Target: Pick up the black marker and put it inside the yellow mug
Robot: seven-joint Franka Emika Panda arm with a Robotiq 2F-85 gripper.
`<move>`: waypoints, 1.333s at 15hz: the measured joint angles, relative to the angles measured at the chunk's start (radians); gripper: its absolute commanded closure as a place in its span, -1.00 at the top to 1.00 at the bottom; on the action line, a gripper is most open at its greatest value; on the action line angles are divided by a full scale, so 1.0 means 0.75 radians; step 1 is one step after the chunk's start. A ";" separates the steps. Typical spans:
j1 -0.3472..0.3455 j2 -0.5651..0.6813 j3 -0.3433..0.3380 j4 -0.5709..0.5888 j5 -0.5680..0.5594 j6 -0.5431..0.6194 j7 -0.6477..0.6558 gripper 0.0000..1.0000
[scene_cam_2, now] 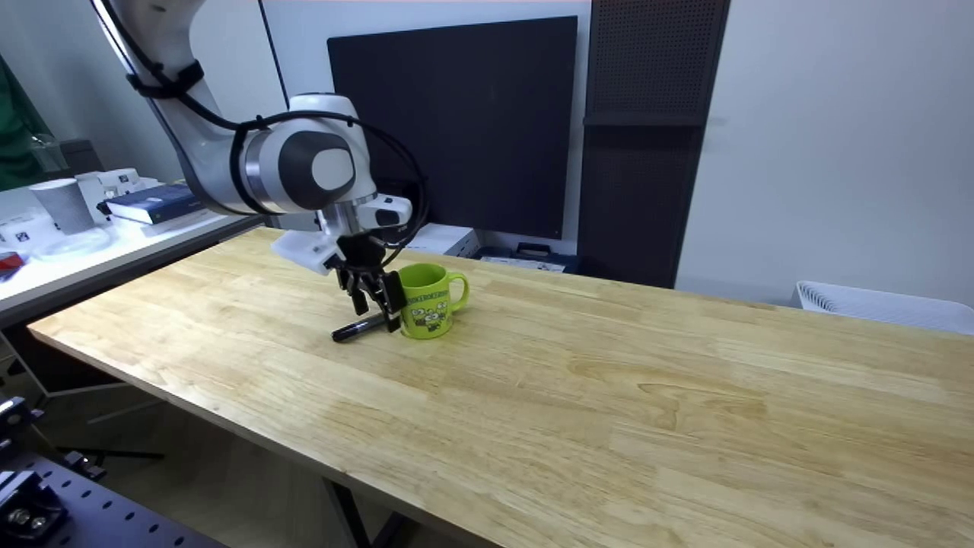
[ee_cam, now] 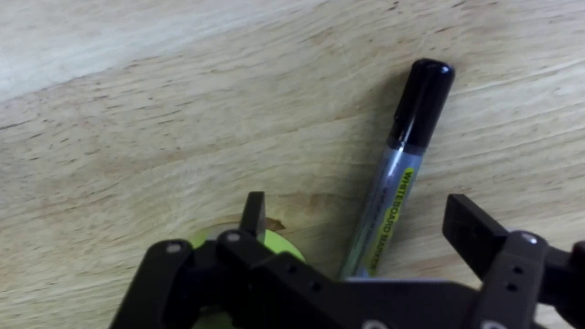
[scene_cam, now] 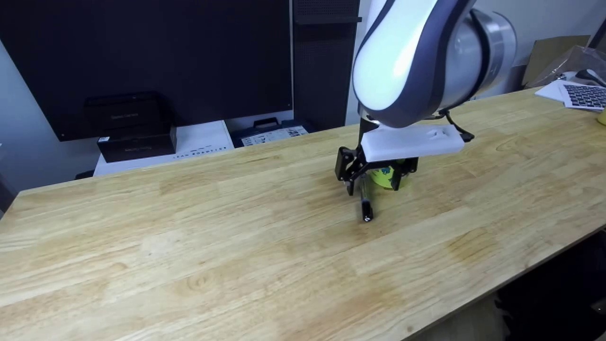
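Note:
The black marker [scene_cam: 367, 210] lies on the table and also shows in an exterior view [scene_cam_2: 358, 329]. In the wrist view the marker [ee_cam: 396, 183] has a black cap, a clear body and a yellow label; its lower end is hidden behind the gripper. My gripper [ee_cam: 355, 204] is open, with a finger on either side of the marker, apart from it. The gripper shows low over the table in both exterior views [scene_cam: 373, 188] [scene_cam_2: 377, 317]. The yellow mug [scene_cam_2: 426, 306] stands upright close beside one finger; it is partly hidden in an exterior view [scene_cam: 382, 178] and in the wrist view [ee_cam: 282, 243].
The wooden table [scene_cam: 213, 246] bears the marker and mug. A keyboard [scene_cam: 587, 96] and a cut-off yellow thing [scene_cam: 602, 117] are at its far right. A white side table with a book [scene_cam_2: 156, 202] and a grey cup [scene_cam_2: 65, 205] stands beyond the table's end.

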 measured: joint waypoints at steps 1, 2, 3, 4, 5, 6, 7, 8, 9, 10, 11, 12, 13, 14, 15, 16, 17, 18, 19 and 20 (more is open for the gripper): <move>0.006 0.020 0.000 0.019 0.000 -0.001 0.000 0.48; 0.013 0.039 0.001 0.039 0.000 -0.002 0.000 0.32; 0.020 0.057 0.001 0.058 0.001 -0.002 0.000 0.19; 0.027 0.069 0.002 0.075 0.001 -0.003 0.000 0.05; 0.033 0.072 0.001 0.086 0.001 -0.006 0.000 -0.06; 0.038 0.074 0.002 0.095 0.001 -0.007 0.000 -0.20; 0.040 0.075 0.003 0.103 0.001 -0.007 0.000 -0.36; 0.043 0.076 0.005 0.111 0.001 -0.007 0.000 -0.49; 0.047 0.077 0.007 0.118 0.001 -0.006 0.000 -0.62; 0.051 0.077 0.008 0.125 0.001 -0.006 -0.001 -0.78; 0.057 0.077 0.009 0.131 0.001 -0.005 -0.001 -0.91; 0.064 0.077 0.009 0.139 0.001 -0.004 -0.002 -0.91; 0.071 0.077 0.011 0.147 0.000 -0.004 -0.003 -0.87; 0.079 0.077 0.014 0.155 -0.001 -0.004 -0.005 -0.87; 0.089 0.075 0.015 0.162 -0.002 -0.004 -0.005 -0.87; 0.101 0.070 0.015 0.166 -0.005 -0.004 -0.005 -0.87; 0.113 0.059 0.015 0.166 -0.007 -0.005 -0.005 -0.87; 0.124 0.042 0.013 0.165 -0.009 -0.010 -0.005 -0.87; 0.132 0.017 0.012 0.160 -0.009 -0.020 -0.006 -0.87; 0.137 -0.017 0.012 0.151 -0.011 -0.032 -0.006 -0.87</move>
